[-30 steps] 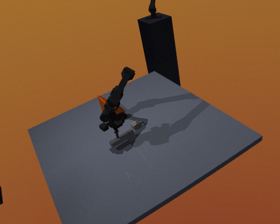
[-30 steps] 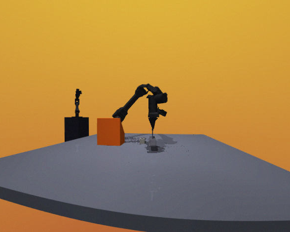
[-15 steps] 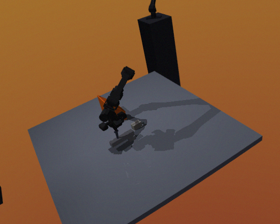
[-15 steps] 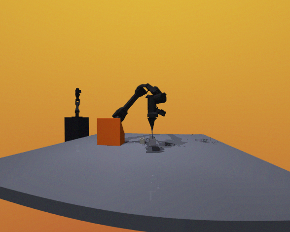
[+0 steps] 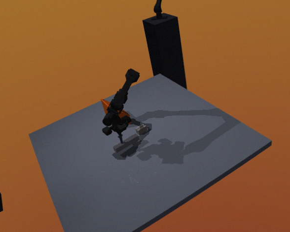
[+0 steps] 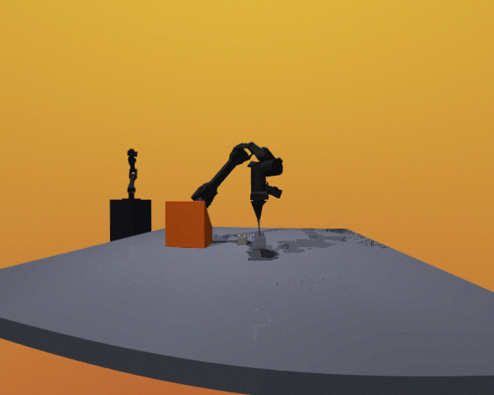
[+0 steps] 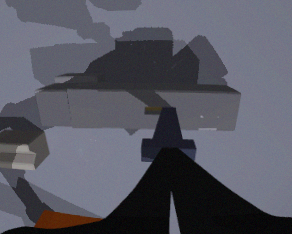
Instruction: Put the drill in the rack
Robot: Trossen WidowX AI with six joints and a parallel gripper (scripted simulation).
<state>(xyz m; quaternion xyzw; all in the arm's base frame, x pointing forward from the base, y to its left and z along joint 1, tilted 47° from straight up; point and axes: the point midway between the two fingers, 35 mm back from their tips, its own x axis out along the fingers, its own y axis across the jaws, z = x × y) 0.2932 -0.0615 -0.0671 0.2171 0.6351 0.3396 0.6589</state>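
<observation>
My gripper [image 5: 120, 134] [image 6: 258, 218] [image 7: 169, 155] is shut and points down, with nothing seen between its fingers. Its tips are at the wide head of a dark blue upright piece [image 5: 120, 139] [image 6: 259, 229] [image 7: 167, 126]; whether they touch it is hard to tell. This piece, which looks like the drill, stands in a long grey block [image 5: 118, 148] [image 6: 259, 242] [image 7: 95, 110]. A small yellow patch [image 7: 152, 109] on the block shows beside its stem; it may be the key, but this is unclear. A small beige notched block [image 5: 141, 129] [image 6: 242, 239] [image 7: 36, 146], apparently the rack, sits beside the grey block.
An orange block [image 5: 105, 106] [image 6: 185, 224] [image 7: 65, 219] stands near the arm's base. A tall black pedestal [image 5: 164, 47] [image 6: 130, 218] with another arm stands beyond the grey table [image 5: 90, 187] [image 6: 154, 306]. Dark shadows fall across the long block and tabletop.
</observation>
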